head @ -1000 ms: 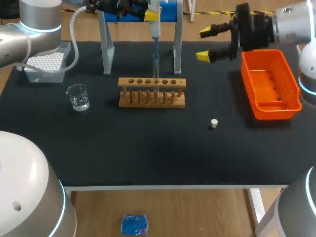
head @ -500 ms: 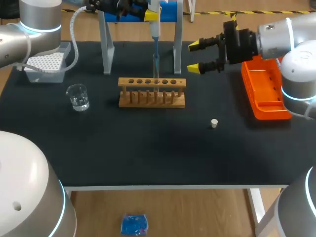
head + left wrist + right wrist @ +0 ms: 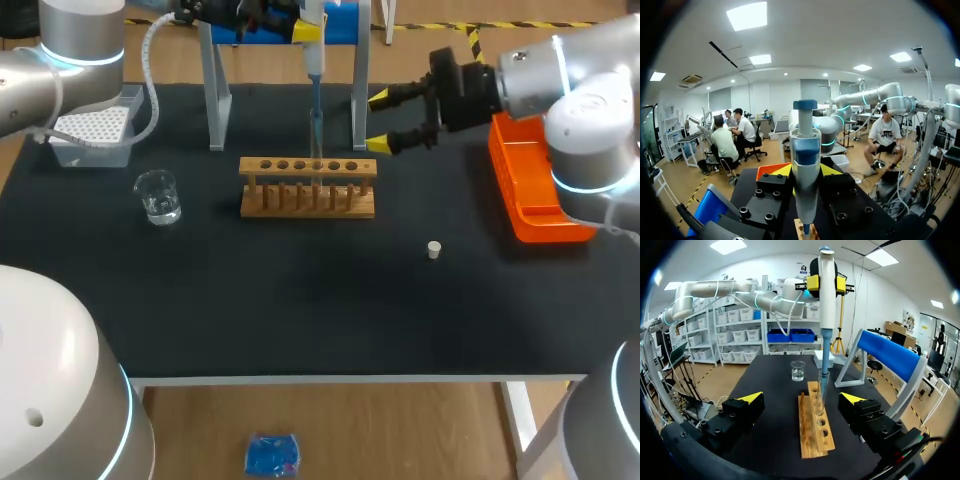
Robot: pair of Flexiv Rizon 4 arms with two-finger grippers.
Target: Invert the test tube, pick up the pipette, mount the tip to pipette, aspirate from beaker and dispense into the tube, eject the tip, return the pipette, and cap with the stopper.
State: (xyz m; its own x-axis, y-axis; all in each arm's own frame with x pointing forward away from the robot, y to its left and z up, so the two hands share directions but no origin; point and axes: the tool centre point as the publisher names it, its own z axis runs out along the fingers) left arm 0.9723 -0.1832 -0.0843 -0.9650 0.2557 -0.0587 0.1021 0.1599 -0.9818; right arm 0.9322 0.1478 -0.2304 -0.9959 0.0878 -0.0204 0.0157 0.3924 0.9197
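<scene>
My left gripper [image 3: 300, 22] is shut on the white and blue pipette [image 3: 314, 55], which it holds upright over the wooden rack [image 3: 308, 187]. The pipette's tip reaches down into the test tube [image 3: 317, 148] standing in the rack. In the left wrist view the pipette [image 3: 805, 160] sits between the fingers of my left gripper [image 3: 806, 172]. My right gripper [image 3: 380, 121] is open, level with the tube and just right of the rack. In its own view my right gripper [image 3: 802, 399] has the tube [image 3: 821, 392] and rack [image 3: 815, 432] ahead between its spread fingers. The beaker [image 3: 158, 196] stands at the left. The white stopper [image 3: 434, 250] lies in front to the right.
A pipette stand [image 3: 217, 95] with a blue top rises behind the rack. A tip box [image 3: 92, 135] sits at the back left. An orange basket [image 3: 545, 200] stands at the right, partly under my right arm.
My right gripper has moved left from over the orange basket toward the rack and tube, still open. The left arm and pipette have not moved.
</scene>
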